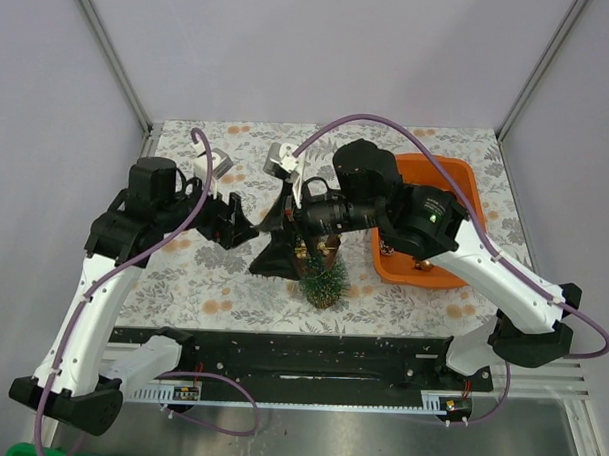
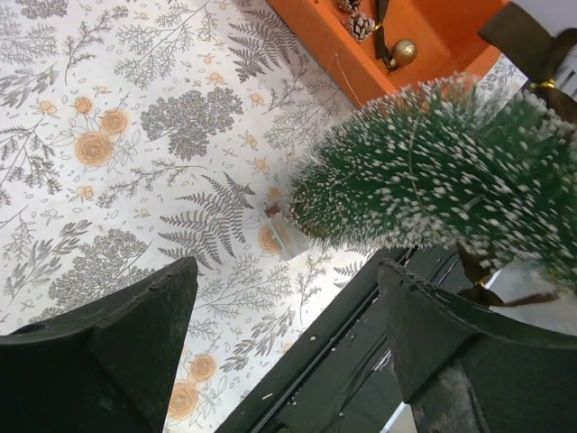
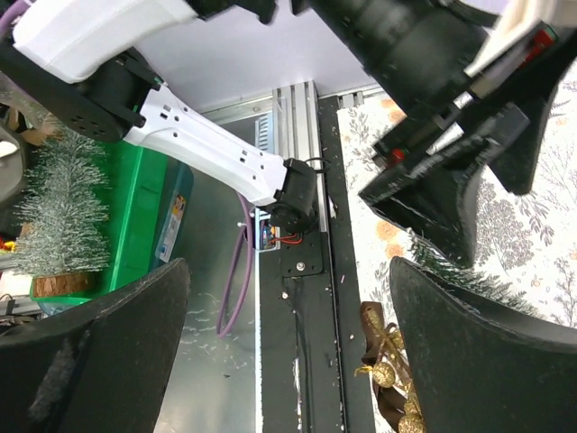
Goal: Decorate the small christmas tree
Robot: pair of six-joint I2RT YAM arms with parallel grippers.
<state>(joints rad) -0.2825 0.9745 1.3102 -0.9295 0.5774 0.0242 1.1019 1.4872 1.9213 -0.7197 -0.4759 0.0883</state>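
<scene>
Two robot arms flank the small christmas tree (image 1: 325, 281), which sits on the patterned table (image 1: 182, 284) near its front edge, close beside the orange tray (image 1: 464, 189) on that tray's left. The left gripper (image 2: 287, 269) hovers with its fingers spread wide and nothing between them; the frosted needles lie off to one side of its reach, untouched. The right gripper (image 3: 288, 266), reaching across from the tray side, is likewise wide apart and empty. It is poised just above a brown ribbon strung with gold balls (image 3: 386, 365) that lies against the tree. The step in hand looks to be dressing the tree with that ribbon, which seems to rest on the branches with neither arm gripping it. The next move probably calls for one gripper to pinch the ribbon and settle it more firmly. Otherwise the right arm could swing to the tray, where a pine cone (image 2: 361, 24) and a gold ball (image 2: 404, 50) lie. The tree appears to stand on its base, long axis close to vertical and tip pointing up toward the right arm. From above it shows only as a short, bushy clump with its tip hidden under that arm, so a lean cannot be ruled out.
</scene>
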